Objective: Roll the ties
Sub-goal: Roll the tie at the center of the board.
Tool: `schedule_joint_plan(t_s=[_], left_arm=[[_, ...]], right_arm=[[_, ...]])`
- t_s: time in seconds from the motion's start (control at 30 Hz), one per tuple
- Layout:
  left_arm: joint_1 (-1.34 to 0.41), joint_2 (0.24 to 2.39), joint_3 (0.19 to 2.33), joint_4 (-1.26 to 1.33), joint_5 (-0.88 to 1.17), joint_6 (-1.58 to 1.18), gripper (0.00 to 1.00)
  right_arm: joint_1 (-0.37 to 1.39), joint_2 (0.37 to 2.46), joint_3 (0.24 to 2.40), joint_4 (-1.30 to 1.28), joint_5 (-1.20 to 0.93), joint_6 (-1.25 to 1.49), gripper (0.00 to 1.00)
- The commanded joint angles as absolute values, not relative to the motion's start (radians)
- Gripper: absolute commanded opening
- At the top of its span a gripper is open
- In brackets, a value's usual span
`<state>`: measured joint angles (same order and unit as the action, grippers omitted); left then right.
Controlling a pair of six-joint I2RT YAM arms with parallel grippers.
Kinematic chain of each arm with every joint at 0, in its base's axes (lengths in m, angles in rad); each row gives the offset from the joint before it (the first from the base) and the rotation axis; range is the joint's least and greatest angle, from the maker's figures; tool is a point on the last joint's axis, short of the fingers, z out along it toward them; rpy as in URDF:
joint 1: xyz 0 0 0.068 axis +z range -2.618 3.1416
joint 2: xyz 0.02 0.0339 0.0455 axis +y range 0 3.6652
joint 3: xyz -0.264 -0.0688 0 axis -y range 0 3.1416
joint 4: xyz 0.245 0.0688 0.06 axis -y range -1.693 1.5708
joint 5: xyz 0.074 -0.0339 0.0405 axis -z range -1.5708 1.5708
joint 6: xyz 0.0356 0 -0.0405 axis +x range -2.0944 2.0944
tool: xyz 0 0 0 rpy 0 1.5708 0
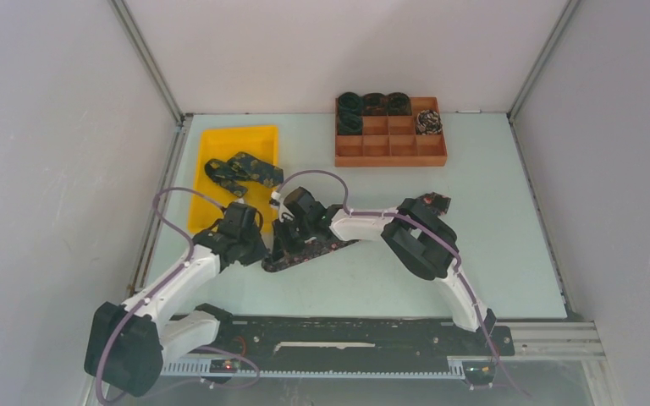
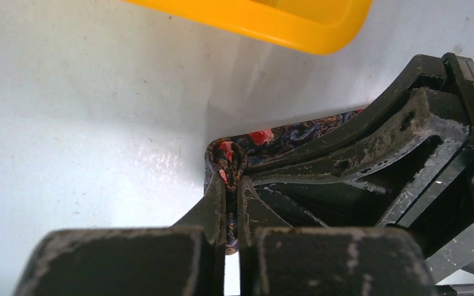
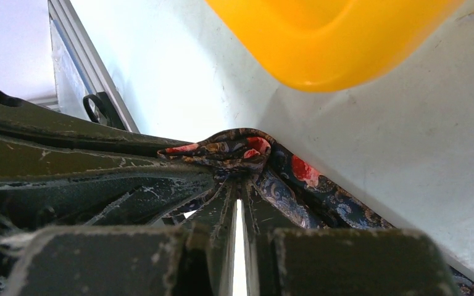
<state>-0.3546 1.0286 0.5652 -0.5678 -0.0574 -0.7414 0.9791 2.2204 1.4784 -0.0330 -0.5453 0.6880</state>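
Inspection from the near edge outward. Found the left gripper point(image 2: 233, 198) pinched narrow on the folded end of the tie point(image 2: 265, 137), with cloth visibly nipped between its fingers. Found the right gripper point(image 3: 237, 194) likewise almost closed on that same fold, meeting the left one from the opposite side, tips nearly touching.

Located the tie flat on the table point(image 1: 474, 237), between the two arms and just short of the yellow bin point(image 1: 220, 148). Traced its long axis from the gripped end rightward and slightly away from the arm bases. Judged both grippers equally near that end, with all free length on the right arm's side, so any rolling must advance rightward along that axis. Judged the coil barely begun: one small loop only. Flagged a risk of the fold slipping out should either pinch loosen.

Noted farther off, inside the bin, loose ties point(image 1: 241, 169) not yet rolled. Noted at the far edge a compartment tray point(image 1: 389, 159) holding rolled ties point(image 1: 374, 103).
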Motion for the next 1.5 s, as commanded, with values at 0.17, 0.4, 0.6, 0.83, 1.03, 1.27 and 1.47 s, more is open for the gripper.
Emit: schedule_joint_plan(t_s=[0.17,0.4,0.6,0.83,1.03,1.27,1.47], left_arm=[[-0.43,1.146,0.667,-0.565,-0.091,-0.758,0.0],[-0.469,1.233,0.718,-0.582,-0.112,-0.779,0.0],[-0.5,1.289,0.759,-0.597,-0.127,-0.794,0.0],[-0.528,1.363,0.799,-0.609,-0.133,-0.801,0.0],[-0.551,1.417,0.814,-0.611,-0.141,-0.812,0.0],[-0.578,1.461,0.844,-0.618,-0.15,-0.825,0.0],[-0.602,1.492,0.874,-0.621,-0.15,-0.831,0.15]], right_arm=[[0.969,2.194,1.45,0.051,-0.574,0.71,0.09],[0.958,2.179,1.405,0.065,-0.575,0.708,0.08],[0.945,2.159,1.361,0.078,-0.574,0.702,0.07],[0.931,2.115,1.293,0.078,-0.551,0.677,0.06],[0.913,2.049,1.235,0.057,-0.531,0.647,0.06],[0.884,1.965,1.166,0.032,-0.51,0.617,0.06],[0.856,1.902,1.107,0.026,-0.498,0.603,0.06]])
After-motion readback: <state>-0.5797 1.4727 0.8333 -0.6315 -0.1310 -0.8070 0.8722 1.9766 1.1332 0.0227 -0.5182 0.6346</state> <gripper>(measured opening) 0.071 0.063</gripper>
